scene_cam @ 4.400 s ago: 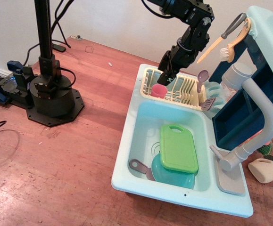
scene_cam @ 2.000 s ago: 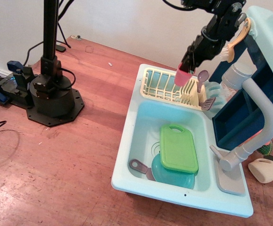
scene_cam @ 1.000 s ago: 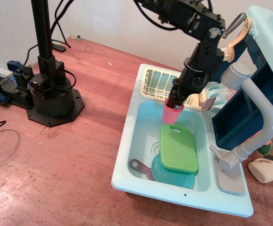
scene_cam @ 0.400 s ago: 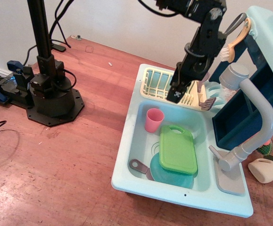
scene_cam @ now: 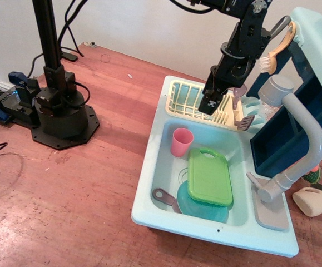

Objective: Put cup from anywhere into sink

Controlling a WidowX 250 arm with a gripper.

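The pink cup [scene_cam: 181, 142] stands upright in the basin of the pale mint-blue sink [scene_cam: 156, 167], at its far left, next to the green cutting board [scene_cam: 209, 177]. My gripper [scene_cam: 209, 104] is open and empty. It hangs above the cream-yellow dish rack [scene_cam: 189, 98], up and to the right of the cup, clear of it. The sink's grey faucet [scene_cam: 298, 146] rises at the right.
A teal plate [scene_cam: 199, 207] and a mauve-handled utensil [scene_cam: 164, 197] lie under the board. A mauve spoon [scene_cam: 238, 93] and spatula stand by the rack. A dark blue shelf unit [scene_cam: 286, 130] stands at the right. A black arm base [scene_cam: 54, 114] sits at the left.
The gripper carried the cup from the dish rack over and down into the basin, let it go, and has since risen a little above the rack.
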